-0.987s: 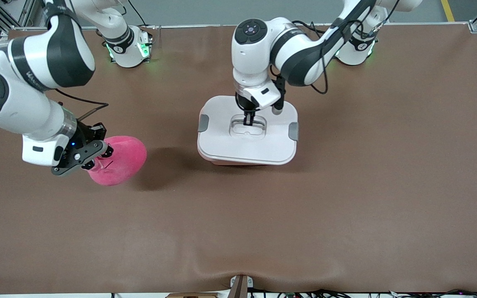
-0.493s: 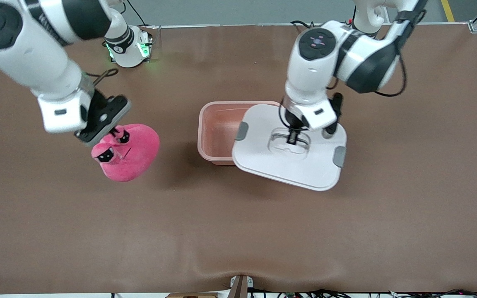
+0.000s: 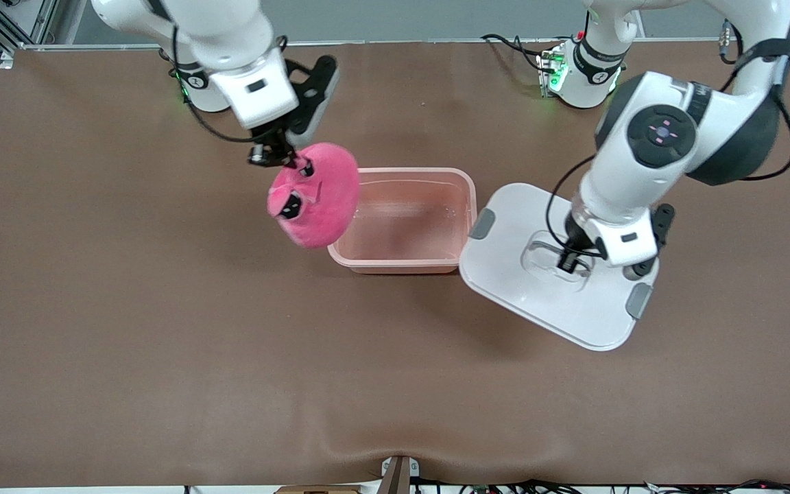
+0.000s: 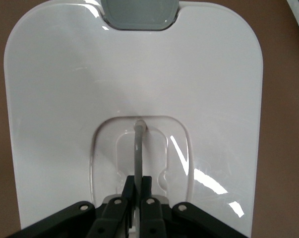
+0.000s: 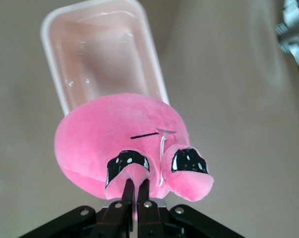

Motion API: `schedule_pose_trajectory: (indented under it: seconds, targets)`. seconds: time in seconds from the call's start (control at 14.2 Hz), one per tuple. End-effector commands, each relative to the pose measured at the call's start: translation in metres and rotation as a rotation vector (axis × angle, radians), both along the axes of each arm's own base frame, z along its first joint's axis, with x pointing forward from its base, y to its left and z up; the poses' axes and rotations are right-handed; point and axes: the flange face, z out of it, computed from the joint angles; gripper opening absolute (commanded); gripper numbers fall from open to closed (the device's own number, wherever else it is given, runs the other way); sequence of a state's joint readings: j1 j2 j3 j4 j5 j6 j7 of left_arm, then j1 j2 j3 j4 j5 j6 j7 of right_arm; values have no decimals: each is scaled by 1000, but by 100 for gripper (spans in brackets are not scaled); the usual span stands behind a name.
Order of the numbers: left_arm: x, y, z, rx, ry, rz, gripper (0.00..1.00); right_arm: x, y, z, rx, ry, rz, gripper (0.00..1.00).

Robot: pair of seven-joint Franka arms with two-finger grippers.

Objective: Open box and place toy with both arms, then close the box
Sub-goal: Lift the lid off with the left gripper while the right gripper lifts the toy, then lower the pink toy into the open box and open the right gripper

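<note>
A brown table (image 3: 162, 357) carries the open pink box (image 3: 405, 264), its inside bare. The white lid (image 3: 525, 302) hangs tilted over the table beside the box, toward the left arm's end, the left gripper (image 3: 568, 261) pinched tight on its recessed handle (image 4: 137, 148); grey clips (image 3: 482, 224) mark its edges. Over the box's rim at the right arm's end, the pink plush toy (image 3: 316, 199) dangles from the right gripper (image 3: 273, 156), whose fingers (image 5: 128, 191) are clamped together on a small ear-like bump.
</note>
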State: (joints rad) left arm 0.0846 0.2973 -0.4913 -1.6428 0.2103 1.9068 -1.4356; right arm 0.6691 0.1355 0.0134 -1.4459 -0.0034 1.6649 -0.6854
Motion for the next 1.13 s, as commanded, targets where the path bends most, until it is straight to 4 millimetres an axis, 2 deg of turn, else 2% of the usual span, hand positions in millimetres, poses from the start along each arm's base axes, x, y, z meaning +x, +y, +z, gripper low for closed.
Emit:
schedule_pose_trajectory:
  seconds: [0.0, 0.07, 0.14, 0.28, 0.49, 0.63, 0.85, 1.06]
  targets:
    - [14, 44, -20, -14, 60, -74, 0, -24, 32, 5, 0, -32, 135, 0]
    - [21, 65, -32, -21, 83, -79, 0, -31, 42, 5, 3, -46, 166, 0]
    - [25, 77, -40, -26, 98, -94, 0, -32, 46, 4, -5, -68, 191, 0]
    - [31, 97, -56, -35, 124, -106, 0, -21, 49, -9, -26, -87, 264, 0]
    - [33, 106, -64, -41, 139, -140, 0, -9, 55, -33, -40, -82, 332, 0]
    - [34, 129, -69, -46, 152, -172, 0, -5, 56, -52, -59, -55, 337, 0]
    - [32, 133, -72, -44, 169, -195, 0, -2, 57, -79, -68, -46, 347, 0]
    - [31, 133, -74, -44, 178, -199, 0, -7, 61, -87, -73, -38, 363, 0]
